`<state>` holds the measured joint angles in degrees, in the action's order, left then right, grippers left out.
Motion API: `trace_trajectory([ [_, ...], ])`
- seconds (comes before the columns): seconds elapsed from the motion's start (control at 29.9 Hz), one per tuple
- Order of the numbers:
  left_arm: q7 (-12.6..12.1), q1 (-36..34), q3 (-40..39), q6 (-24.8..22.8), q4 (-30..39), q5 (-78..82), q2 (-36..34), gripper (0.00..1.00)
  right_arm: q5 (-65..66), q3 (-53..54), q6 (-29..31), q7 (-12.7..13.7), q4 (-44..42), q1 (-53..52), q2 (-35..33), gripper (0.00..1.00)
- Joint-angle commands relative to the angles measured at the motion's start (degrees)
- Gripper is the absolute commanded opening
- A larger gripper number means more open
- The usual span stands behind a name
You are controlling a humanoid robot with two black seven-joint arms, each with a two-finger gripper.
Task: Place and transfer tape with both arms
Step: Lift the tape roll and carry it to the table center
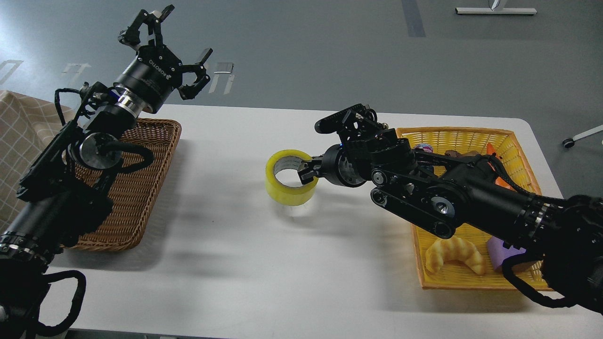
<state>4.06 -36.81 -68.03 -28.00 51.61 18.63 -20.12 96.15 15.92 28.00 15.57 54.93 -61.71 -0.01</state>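
Single head view, high and fairly near, facing forward and down over the white table (235, 263).

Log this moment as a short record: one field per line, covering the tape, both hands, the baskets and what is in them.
tape: yellow roll, gripped at its rim by the right hand, over the middle of the table; whether it touches the table is unclear
right hand: shut on the tape
left hand: open, empty, raised above the brown basket's far end
brown basket: table's left side, no contents visible
yellow basket: table's right side, holds a croissant, a purple block and other items partly hidden by the right arm
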Motion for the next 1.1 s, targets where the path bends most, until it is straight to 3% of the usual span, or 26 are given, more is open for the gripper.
trace_trajectory([
  [0.0,-0.01,0.07,0.0,0.0,0.25,0.0,0.0,0.99,0.09,-0.1,0.0,-0.01,-0.96,0.36,0.01,0.0],
  [1.07,-0.01,0.16,-0.08,0.0,0.34,0.0,0.0,0.99,0.0,-1.25,0.0,-0.01,-0.44,3.97,0.01,0.0],
])
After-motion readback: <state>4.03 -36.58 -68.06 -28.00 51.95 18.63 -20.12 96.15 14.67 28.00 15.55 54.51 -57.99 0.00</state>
